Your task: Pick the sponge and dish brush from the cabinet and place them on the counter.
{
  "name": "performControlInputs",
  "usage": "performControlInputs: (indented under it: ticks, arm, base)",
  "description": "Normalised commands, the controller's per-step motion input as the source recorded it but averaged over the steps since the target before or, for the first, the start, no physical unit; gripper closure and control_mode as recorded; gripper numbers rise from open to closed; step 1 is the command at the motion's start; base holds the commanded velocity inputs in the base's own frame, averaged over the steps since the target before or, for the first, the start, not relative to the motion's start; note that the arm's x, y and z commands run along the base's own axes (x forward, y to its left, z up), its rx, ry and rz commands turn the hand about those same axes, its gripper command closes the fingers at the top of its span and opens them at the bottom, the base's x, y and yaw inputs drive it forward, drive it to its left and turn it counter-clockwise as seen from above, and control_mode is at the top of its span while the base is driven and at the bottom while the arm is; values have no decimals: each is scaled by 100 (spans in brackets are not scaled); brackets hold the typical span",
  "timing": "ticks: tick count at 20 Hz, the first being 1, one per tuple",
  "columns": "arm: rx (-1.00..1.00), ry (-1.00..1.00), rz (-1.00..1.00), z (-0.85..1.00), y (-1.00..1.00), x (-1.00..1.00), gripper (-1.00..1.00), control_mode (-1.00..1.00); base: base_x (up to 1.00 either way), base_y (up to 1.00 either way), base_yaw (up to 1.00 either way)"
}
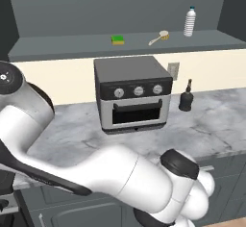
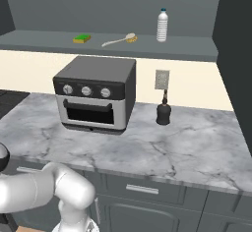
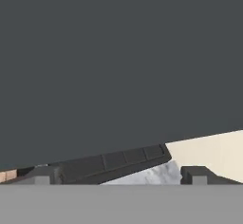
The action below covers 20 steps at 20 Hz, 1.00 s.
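My gripper (image 3: 121, 178): jaws wide apart, nothing between; tips at bottom of hand view, facing dark grey surface.

Sponge (image 1: 117, 39) on cabinet (image 1: 57, 48) shelf, top centre of left base view; brush (image 1: 159, 37) just right of it, well clear of bottle (image 1: 190, 21). Counter (image 1: 211, 120) below, toaster oven (image 1: 133, 93) standing on it.

Judgement: sponge light, soft, compressible; take across short sides. Brush light, stiff; take handle mid-length, may roll.

Cabinet doors cut off at frame edges. Brush bristles too small to make out.

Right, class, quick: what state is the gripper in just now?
Gripper: open, holding nothing.
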Motion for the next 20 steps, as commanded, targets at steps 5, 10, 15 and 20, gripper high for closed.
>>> performControlInputs:
  ticks: [5, 10, 15, 20]
  arm:
    - [16, -4, -2, 23, -26, -4, -100, -100]
    - [25, -6, 0, 52, -70, -29, -100, -100]
    - [26, -6, 2, 49, -80, -43, -100, -100]
    - [23, -8, 2, 28, -84, -52, -100, -100]
  base:
    - [0, 0, 0]
    - [0, 0, 0]
    - [0, 0, 0]
    - [0, 0, 0]
